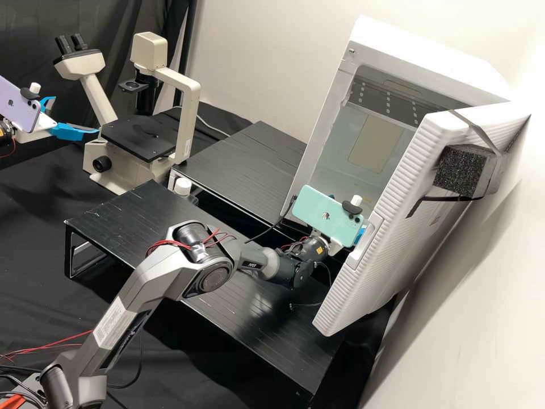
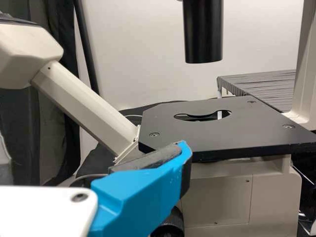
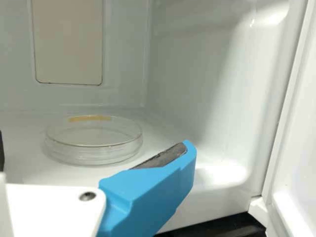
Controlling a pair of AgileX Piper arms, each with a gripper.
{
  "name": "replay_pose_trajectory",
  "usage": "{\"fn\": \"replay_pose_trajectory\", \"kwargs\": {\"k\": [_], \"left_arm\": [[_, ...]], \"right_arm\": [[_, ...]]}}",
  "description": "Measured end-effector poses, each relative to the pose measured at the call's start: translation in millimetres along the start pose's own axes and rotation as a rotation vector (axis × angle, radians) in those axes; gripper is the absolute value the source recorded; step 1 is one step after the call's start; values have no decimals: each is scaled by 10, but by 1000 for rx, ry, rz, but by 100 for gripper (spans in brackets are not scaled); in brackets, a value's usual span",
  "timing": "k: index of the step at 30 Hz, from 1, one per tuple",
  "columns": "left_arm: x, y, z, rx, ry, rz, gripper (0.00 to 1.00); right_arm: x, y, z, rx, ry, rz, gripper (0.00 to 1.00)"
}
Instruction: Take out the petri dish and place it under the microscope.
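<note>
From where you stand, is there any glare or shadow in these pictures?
High view: soft glare on the black platform, shadow on the pale wall beside the open door. Left wrist view: faint sheen along the microscope's black tube. Right wrist view: bright glare low inside the cabinet, pale highlights on the petri dish.

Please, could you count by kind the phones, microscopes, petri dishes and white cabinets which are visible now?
Phones: 2 (mint, lilac)
Microscope: 1
Petri dish: 1
White cabinet: 1
Total: 5
</note>
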Motion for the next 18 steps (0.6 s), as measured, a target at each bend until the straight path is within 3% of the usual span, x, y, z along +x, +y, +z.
{"fn": "replay_pose_trajectory", "kwargs": {"k": [6, 10, 13, 18], "left_arm": [[0, 0, 0, 0, 0, 0, 100], [0, 0, 0, 0, 0, 0, 100], [0, 0, 0, 0, 0, 0, 100], [0, 0, 0, 0, 0, 0, 100]], "right_arm": [[42, 28, -53, -55, 19, -27, 100], [75, 36, -84, -70, 27, -60, 100], [117, 43, -83, -58, 14, -82, 100], [182, 32, -72, -2, 2, -120, 100]]}}
